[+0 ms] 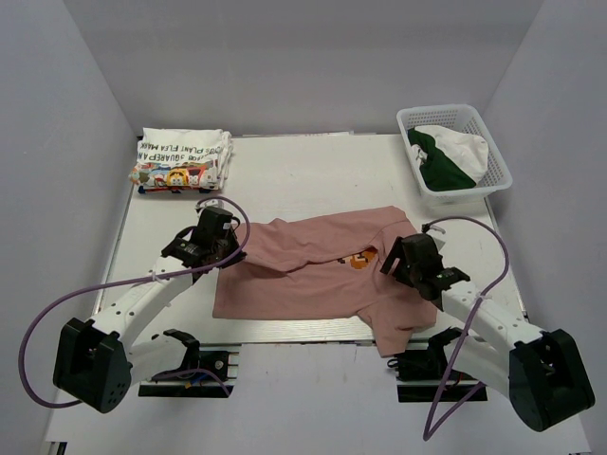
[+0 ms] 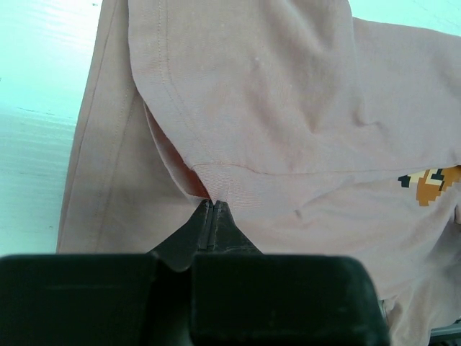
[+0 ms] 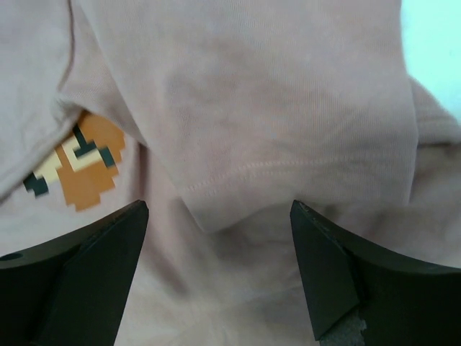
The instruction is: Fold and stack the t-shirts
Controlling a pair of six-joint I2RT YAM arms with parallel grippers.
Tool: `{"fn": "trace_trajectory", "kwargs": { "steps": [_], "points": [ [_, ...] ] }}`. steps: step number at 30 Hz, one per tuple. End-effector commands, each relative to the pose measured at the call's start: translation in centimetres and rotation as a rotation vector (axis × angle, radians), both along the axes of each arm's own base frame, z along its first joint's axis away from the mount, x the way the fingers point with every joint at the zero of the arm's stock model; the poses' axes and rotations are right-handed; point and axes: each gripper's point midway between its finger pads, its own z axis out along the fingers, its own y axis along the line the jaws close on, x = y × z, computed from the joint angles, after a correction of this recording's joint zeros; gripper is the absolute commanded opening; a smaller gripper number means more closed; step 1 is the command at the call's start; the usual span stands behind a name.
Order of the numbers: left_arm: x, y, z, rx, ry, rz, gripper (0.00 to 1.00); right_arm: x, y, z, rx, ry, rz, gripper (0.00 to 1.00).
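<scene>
Loosely rumpled, a dusty-pink short-sleeved cotton t-shirt (image 1: 313, 270) lies flat (orange pixel print showing). The left gripper (image 2: 214, 210) has its fingers pressed together, pinching a fold near that shirt's left edge. The right gripper (image 3: 220, 216) hangs spread above its right side. A folded white printed t-shirt (image 1: 182, 159) sits well beyond its far-left corner.

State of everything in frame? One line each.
pink shirt: laid out on table, top edge folded over, fold unfinished.
white shirt: folded, far-left corner.
basket: holds bunched green-and-white cloth.
left gripper: shut on pink shirt fold.
right gripper: open, over pink shirt.
</scene>
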Motion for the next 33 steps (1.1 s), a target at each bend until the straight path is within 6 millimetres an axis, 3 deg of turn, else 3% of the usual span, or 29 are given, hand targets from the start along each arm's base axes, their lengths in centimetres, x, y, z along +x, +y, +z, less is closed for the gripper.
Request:
{"fn": "trace_trajectory", "kwargs": {
  "steps": [1, 5, 7, 8, 9, 11, 15, 18, 19, 20, 22, 27, 28, 30, 33],
  "points": [
    [1.0, 0.0, 1.6, 0.003, -0.051, 0.006, 0.00, 2.8, -0.5, 1.7, -0.004, -0.129, -0.081, 0.82],
    [0.9, 0.2, 1.4, 0.014, -0.046, 0.012, 0.00, 4.1, -0.8, 1.9, -0.022, -0.168, -0.111, 0.61],
    [0.8, 0.6, 1.3, 0.033, -0.043, 0.025, 0.00, 4.3, -1.0, 1.3, -0.041, -0.148, -0.121, 0.56],
    [0.7, 0.7, 1.2, 0.037, -0.035, 0.025, 0.00, 4.8, -0.7, 1.9, -0.036, -0.153, -0.122, 0.56],
    [0.8, 0.9, 1.5, 0.044, -0.039, 0.032, 0.00, 4.3, -0.9, 0.4, -0.069, -0.090, -0.120, 0.58],
    [0.8, 1.0, 1.2, 0.055, -0.034, 0.038, 0.00, 4.4, -0.6, 0.8, -0.080, -0.070, -0.099, 0.62],
    [0.7, 1.2, 0.9, 0.063, -0.020, 0.050, 0.00, 3.0, -0.3, -1.0, -0.092, 0.010, -0.039, 0.64],
    [0.8, 1.2, 0.9, 0.058, -0.018, 0.057, 0.00, 2.4, 0.1, -1.5, -0.079, 0.009, 0.006, 0.52],
    [0.8, 1.2, 0.9, 0.058, -0.018, 0.057, 0.00, 2.6, 0.3, -1.1, -0.067, -0.008, 0.010, 0.39],
    [0.8, 1.2, 0.9, 0.058, -0.018, 0.057, 0.00, 2.5, 0.2, -1.3, -0.071, -0.003, 0.015, 0.33],
    [0.8, 1.2, 0.9, 0.058, -0.018, 0.057, 0.00, 2.9, 0.2, -0.7, -0.079, -0.018, 0.012, 0.22],
    [1.0, 1.2, 0.7, 0.069, -0.012, 0.062, 0.00, 4.2, -0.3, 2.0, -0.120, -0.058, -0.008, 0.17],
    [1.4, 1.4, 1.1, 0.064, -0.021, 0.073, 0.00, 4.9, -0.3, 3.4, -0.118, -0.097, -0.023, 0.17],
    [1.4, 1.4, 0.8, 0.068, -0.013, 0.073, 0.00, 4.7, -0.9, 3.6, -0.146, -0.087, -0.031, 0.17],
    [1.7, 1.5, 1.3, 0.071, -0.026, 0.080, 0.00, 4.7, -1.4, 4.6, -0.166, -0.106, -0.029, 0.04]
  ]
}}
